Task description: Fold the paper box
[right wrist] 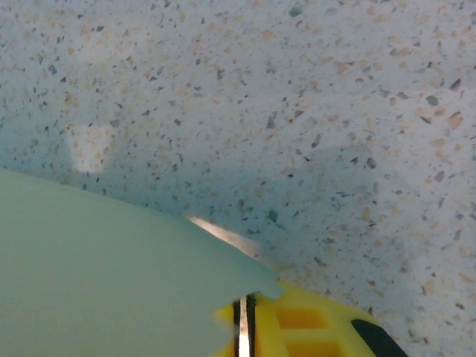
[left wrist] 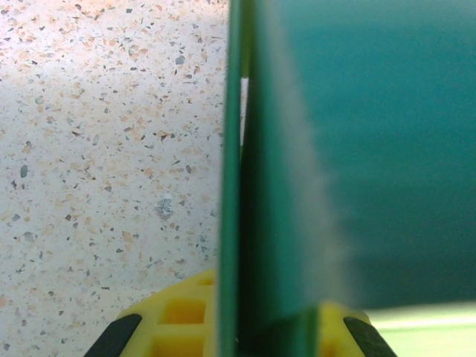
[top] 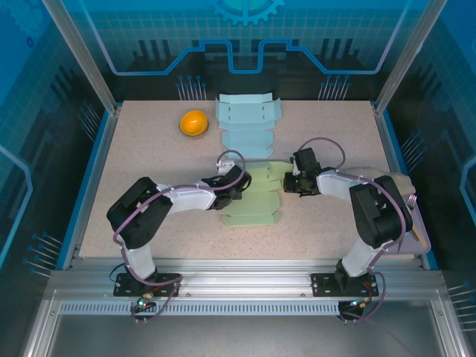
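The paper box (top: 256, 199) is a pale green flat blank lying in the middle of the table. My left gripper (top: 232, 183) holds its left edge. In the left wrist view the green sheet (left wrist: 349, 149) stands edge-on between the yellow fingers (left wrist: 175, 316), and the left gripper (left wrist: 245, 327) is shut on it. My right gripper (top: 288, 182) is at the blank's right edge. In the right wrist view a pale flap (right wrist: 97, 268) covers the left finger, and only the tabletop shows through the narrow slit of the right gripper (right wrist: 244, 320).
A second, light blue flat blank (top: 248, 123) lies at the back centre. An orange round object (top: 194, 123) sits left of it. A pale tray-like thing (top: 411, 201) lies at the table's right edge by the right arm. Speckled tabletop (top: 149, 156) surrounds the green blank.
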Robot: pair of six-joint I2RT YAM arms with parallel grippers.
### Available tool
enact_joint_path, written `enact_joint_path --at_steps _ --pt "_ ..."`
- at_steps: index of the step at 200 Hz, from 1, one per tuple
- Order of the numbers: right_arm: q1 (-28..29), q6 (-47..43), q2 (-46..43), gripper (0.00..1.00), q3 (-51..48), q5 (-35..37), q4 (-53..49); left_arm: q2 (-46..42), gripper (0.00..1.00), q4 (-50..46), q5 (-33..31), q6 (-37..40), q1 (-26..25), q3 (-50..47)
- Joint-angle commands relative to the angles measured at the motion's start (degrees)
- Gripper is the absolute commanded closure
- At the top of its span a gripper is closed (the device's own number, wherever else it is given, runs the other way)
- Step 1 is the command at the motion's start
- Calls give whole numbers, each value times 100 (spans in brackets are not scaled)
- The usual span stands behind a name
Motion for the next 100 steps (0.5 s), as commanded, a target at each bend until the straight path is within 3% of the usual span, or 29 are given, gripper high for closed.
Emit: enact_joint_path --at_steps 1,72,100 --pt "-166 186 148 87 -192 -433 636 158 100 -330 337 -200 -29 62" --pt "-89 349 -200 87 -438 -1451 1750 177 100 -280 474 -179 -28 75" --pt "92 105 -331 86 -182 -1541 1478 190 100 -251 512 -195 -28 75"
